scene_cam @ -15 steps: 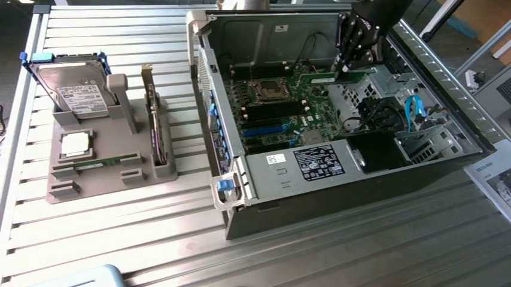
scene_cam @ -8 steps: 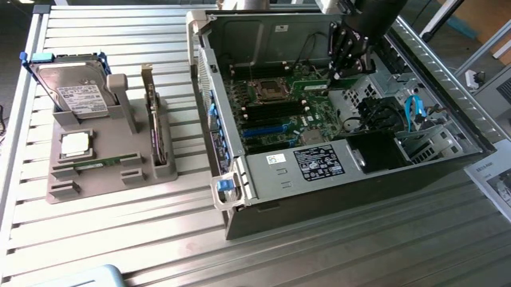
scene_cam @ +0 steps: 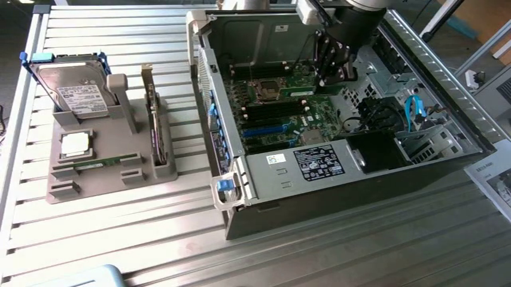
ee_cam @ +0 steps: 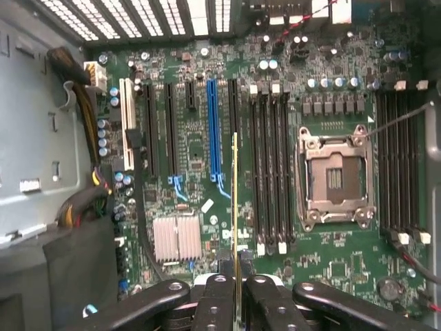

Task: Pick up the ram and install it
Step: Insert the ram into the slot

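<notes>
Slatted grey metal tabletop (scene_cam: pixel 119 239) is carrying an open black computer case (scene_cam: pixel 335 200), and the black gripper (scene_cam: pixel 335 69) is being held inside it, toward 1 o'clock of the exterior view. The long, narrow green ram stick (ee_cam: pixel 236 207) is being clamped edge-on between the fingers (ee_cam: pixel 217 296). Its long axis is being pointed straight away from them, parallel to the black memory slots (ee_cam: pixel 272 179) just beside it on the green motherboard (ee_cam: pixel 200 148).

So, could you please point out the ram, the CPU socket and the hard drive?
ram (ee_cam: pixel 236 200), wrist view, its thin edge
CPU socket (ee_cam: pixel 335 178), wrist view, its centre
hard drive (scene_cam: pixel 80 94), exterior view, its label
</notes>
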